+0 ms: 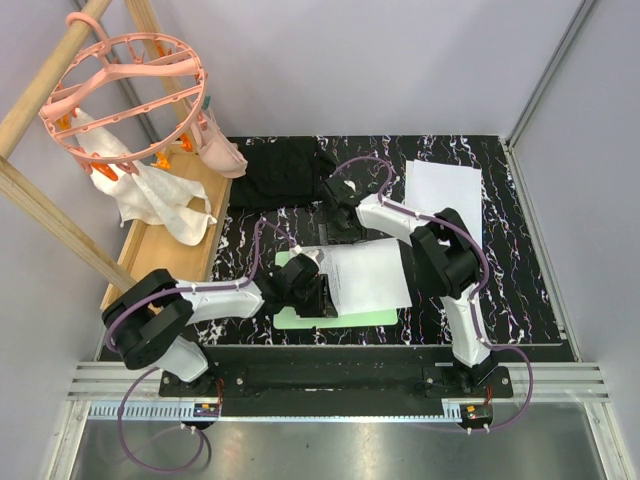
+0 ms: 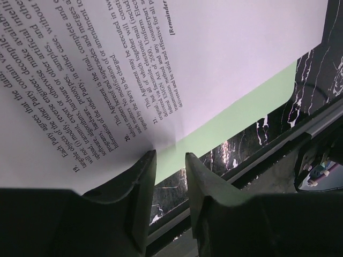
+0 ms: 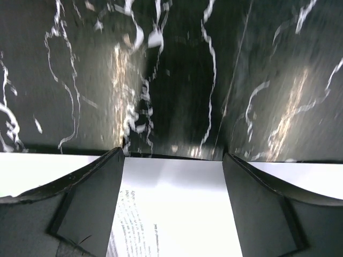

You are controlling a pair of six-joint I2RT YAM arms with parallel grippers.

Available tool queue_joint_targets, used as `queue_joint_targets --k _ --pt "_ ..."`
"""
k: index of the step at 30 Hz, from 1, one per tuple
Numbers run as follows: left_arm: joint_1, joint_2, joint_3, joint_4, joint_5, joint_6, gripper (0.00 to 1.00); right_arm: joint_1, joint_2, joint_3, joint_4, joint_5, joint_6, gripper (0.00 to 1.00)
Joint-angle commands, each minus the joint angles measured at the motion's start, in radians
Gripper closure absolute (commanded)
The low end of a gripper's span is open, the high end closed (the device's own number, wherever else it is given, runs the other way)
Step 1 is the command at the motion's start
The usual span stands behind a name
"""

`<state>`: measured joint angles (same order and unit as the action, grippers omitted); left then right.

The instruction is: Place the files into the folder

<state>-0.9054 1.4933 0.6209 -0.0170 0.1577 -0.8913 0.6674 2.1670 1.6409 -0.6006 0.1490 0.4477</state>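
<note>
Files: a printed white sheet [image 1: 370, 275] lay flat on the folder [image 1: 345, 318], mid-table [image 1: 520, 280]; blank sheets [image 1: 443, 195] lay at the far right.
Left arm [image 1: 215, 295]: reached low from the near left with its elbow bent; the left fingers [image 2: 134, 203] were at the sheet's near edge, narrowly parted, with nothing seen between them.
Right arm [image 1: 450, 260]: folded back leftward; the right fingers [image 3: 91, 203] were spread wide above the sheet's far edge.
Materials: thin paper with dense black text, rumpled at its left corner; a smooth light-green board; a glossy black, white-veined table.
</note>
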Motion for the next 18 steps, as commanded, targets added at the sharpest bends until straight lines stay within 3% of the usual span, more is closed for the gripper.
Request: queue_joint_targets --k 1,6,12,18 --pt "-0.01 -0.059 -0.007 -0.001 0.016 0.034 0.57 0.009 -0.062 -0.058 -0.038 -0.069 0.12 0.16" --pt "-0.024 -0.182 0.019 -0.049 0.045 0.074 0.48 0.009 -0.059 -0.02 -0.028 -0.04 0.063 0.15" --pt "-0.053 -0.215 -0.003 -0.04 0.074 0.049 0.53 0.009 -0.026 0.072 -0.042 -0.003 -0.01 0.14" --pt "-0.082 -0.147 -0.029 0.014 0.091 0.02 0.54 0.011 -0.003 0.076 -0.054 -0.048 0.022 0.14"
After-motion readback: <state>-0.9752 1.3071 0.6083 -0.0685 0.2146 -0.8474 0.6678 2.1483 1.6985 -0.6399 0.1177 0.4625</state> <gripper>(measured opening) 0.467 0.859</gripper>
